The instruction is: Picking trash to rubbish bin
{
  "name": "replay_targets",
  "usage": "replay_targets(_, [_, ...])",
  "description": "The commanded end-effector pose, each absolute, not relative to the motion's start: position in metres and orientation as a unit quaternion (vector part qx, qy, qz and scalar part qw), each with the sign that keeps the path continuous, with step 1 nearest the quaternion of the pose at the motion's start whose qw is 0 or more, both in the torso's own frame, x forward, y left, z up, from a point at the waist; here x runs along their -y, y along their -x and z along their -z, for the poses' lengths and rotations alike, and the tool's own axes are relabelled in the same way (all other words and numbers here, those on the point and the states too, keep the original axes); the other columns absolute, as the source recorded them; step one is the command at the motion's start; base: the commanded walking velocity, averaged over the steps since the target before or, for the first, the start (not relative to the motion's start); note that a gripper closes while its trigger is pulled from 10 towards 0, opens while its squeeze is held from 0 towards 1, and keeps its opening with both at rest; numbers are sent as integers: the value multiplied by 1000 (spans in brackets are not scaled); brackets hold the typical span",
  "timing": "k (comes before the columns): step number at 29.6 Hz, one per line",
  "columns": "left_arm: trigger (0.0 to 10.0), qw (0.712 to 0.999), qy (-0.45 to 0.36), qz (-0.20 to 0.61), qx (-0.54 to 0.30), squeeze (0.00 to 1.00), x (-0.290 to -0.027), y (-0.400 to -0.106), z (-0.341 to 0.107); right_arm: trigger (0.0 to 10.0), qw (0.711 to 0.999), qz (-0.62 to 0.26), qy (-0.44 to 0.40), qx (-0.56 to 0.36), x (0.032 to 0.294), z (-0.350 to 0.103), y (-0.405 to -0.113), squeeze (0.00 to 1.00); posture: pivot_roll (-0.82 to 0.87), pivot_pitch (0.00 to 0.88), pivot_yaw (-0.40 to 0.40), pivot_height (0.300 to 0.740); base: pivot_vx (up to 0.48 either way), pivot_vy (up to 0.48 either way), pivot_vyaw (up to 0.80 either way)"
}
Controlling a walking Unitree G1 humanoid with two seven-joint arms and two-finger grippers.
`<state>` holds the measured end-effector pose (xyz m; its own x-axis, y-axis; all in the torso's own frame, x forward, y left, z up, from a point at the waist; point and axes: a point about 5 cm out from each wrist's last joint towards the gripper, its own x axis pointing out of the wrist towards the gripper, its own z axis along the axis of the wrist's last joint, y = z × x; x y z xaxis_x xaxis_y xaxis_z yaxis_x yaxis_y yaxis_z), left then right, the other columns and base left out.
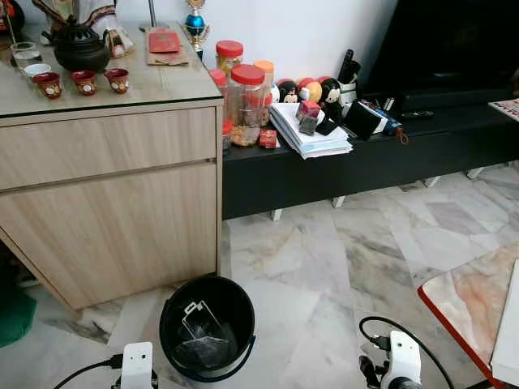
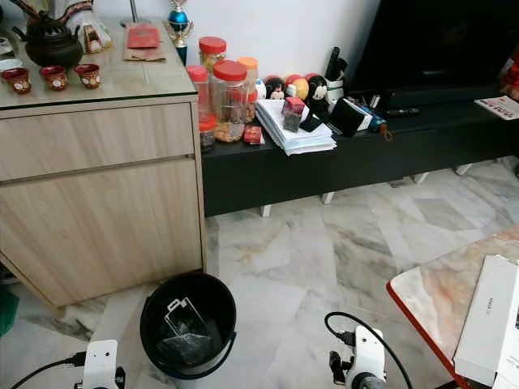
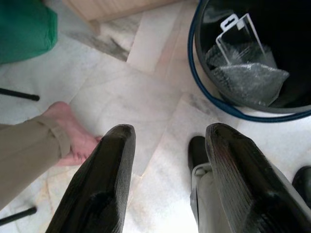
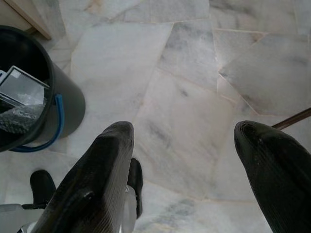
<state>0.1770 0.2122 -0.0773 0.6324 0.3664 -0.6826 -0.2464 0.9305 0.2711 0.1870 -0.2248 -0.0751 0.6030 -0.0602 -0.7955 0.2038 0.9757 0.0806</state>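
A pale marble floor [image 1: 324, 267] with grey veins runs across the room. At the far left stands a light wooden cabinet [image 1: 113, 194]; its glass top carries a dark teapot [image 1: 79, 47] and three small red cups [image 1: 83, 82]. Right of the cabinet, a low black TV bench [image 1: 357, 162] holds red-lidded jars [image 1: 246, 101], a stack of white papers [image 1: 306, 134] and small round figurines [image 1: 312, 89], with a dark screen [image 1: 450, 40] above it. At the near right is the corner of a red-edged marble table [image 2: 442, 300] bearing a white box [image 2: 488, 320].

The black rubbish bin [image 1: 207, 326] stands on the floor near the cabinet's right corner, close in front of the robot. Inside it lie a clear plastic package [image 3: 240, 39] and crumpled bubble wrap [image 3: 248, 80].

The left gripper [image 3: 167, 145] hangs low just left of the bin, fingers spread apart and holding nothing; a person's bare foot [image 3: 73, 136] rests on the floor beyond it. The right gripper [image 4: 187, 145] hangs over bare floor to the right of the bin, its fingers wide apart and empty.
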Motion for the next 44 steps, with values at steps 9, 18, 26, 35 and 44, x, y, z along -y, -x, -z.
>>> replay_targets(9, [10000, 889, -94, -181, -411, 0, -222, -164, 81, 10000, 889, 88, -84, -442, 223, 77, -185, 0, -40, 8, -95, 740, 0, 0, 0])
replay_targets(18, [10000, 888, -103, -185, -407, 0, -230, -170, 77, 10000, 882, 82, -89, -456, 211, 81, -182, 0, -15, 0, -77, 740, 0, 0, 0])
replay_targets(26, [10000, 895, -113, -174, -396, 0, -232, -183, 71, 10000, 877, 81, -96, -464, 205, 82, -183, 0, -19, 0, -48, 740, 0, 0, 0])
replay_targets(35, [10000, 896, -117, -141, -404, 0, -220, -185, 74, 10000, 873, 83, -106, -469, 203, 84, -181, 0, -37, 0, -31, 740, 0, 0, 0])
replay_targets(44, [10000, 896, -105, -132, -411, 0, -209, -183, 77, 10000, 872, 82, -101, -471, 205, 84, -180, 0, -40, 0, -56, 740, 0, 0, 0])
